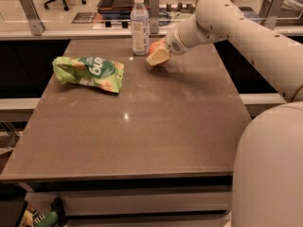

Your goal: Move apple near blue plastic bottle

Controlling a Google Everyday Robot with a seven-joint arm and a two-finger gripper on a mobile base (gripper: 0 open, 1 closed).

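Gripper (156, 54) low over far end of desk (142, 126), just right of blue plastic bottle (139, 20). Fingers opening around apple (153, 46), which they mostly hide. Apple sits beside the bottle without touching it, likely the drop spot. Green snack bag (89, 72) well left.

**A round red-orange apple (153, 46) just beside a tall, slim pale-blue plastic bottle (139, 25)**

The bottle stands upright near the far edge of the brown tabletop (142, 126). It is clear, with a white cap and a white printed label. The apple is just to its right, low over the surface and mostly hidden by the gripper (158, 56) at it. Whether the apple touches the bottle or the tabletop cannot be told.
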